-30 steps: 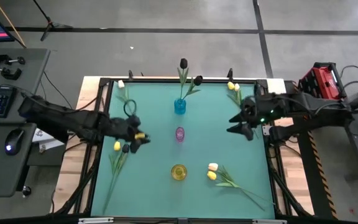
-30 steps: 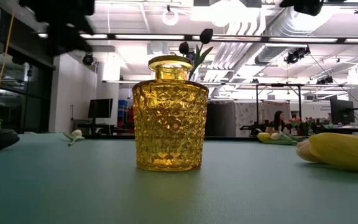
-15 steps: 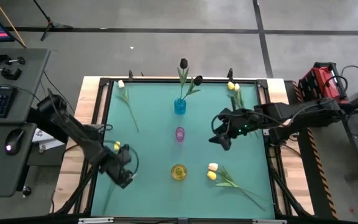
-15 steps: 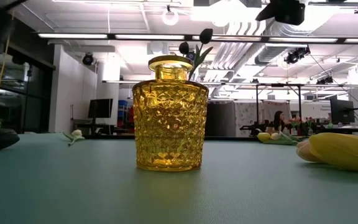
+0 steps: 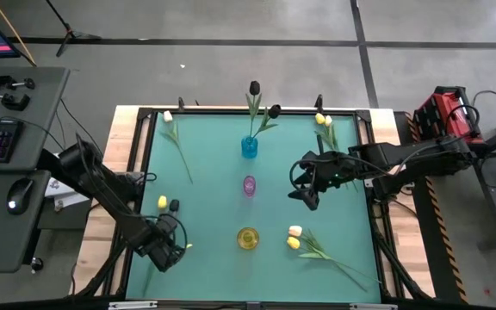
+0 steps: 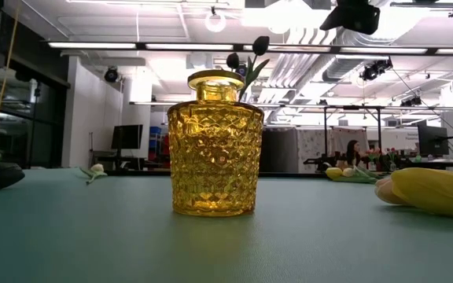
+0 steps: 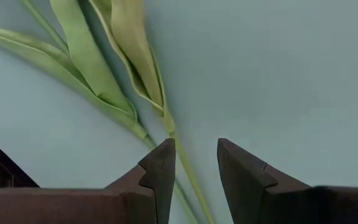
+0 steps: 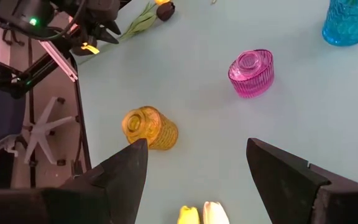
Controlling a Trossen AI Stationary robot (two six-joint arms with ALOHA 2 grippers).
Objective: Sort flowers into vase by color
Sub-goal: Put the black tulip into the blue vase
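Note:
At the table's left lie a yellow tulip (image 5: 162, 201) and a dark tulip (image 5: 174, 205), their stems running toward the near edge. My left gripper (image 5: 168, 251) points down over those stems, open; its fingers stand on either side of one green stem (image 7: 180, 158), just below the leaves (image 7: 98, 68). My right gripper (image 5: 304, 195) hovers open, right of centre, with nothing between its fingers (image 8: 197, 168). The blue vase (image 5: 249, 146) holds two dark tulips. The pink vase (image 5: 249, 184) and the yellow vase (image 5: 248, 238) stand in line nearer.
A white tulip (image 5: 168, 116) lies at the far left and a yellow and a white tulip at the far right. A yellow and white pair (image 5: 294, 237) lies near right, its stems pointing to the near right corner. A black frame (image 5: 136, 172) borders the table.
My left gripper has gone from beside the tulip heads toward the near edge along the stems, sunk, and turned to point down. My right gripper has moved from the right edge toward the table's middle and come down a little. The flowers lie as before.

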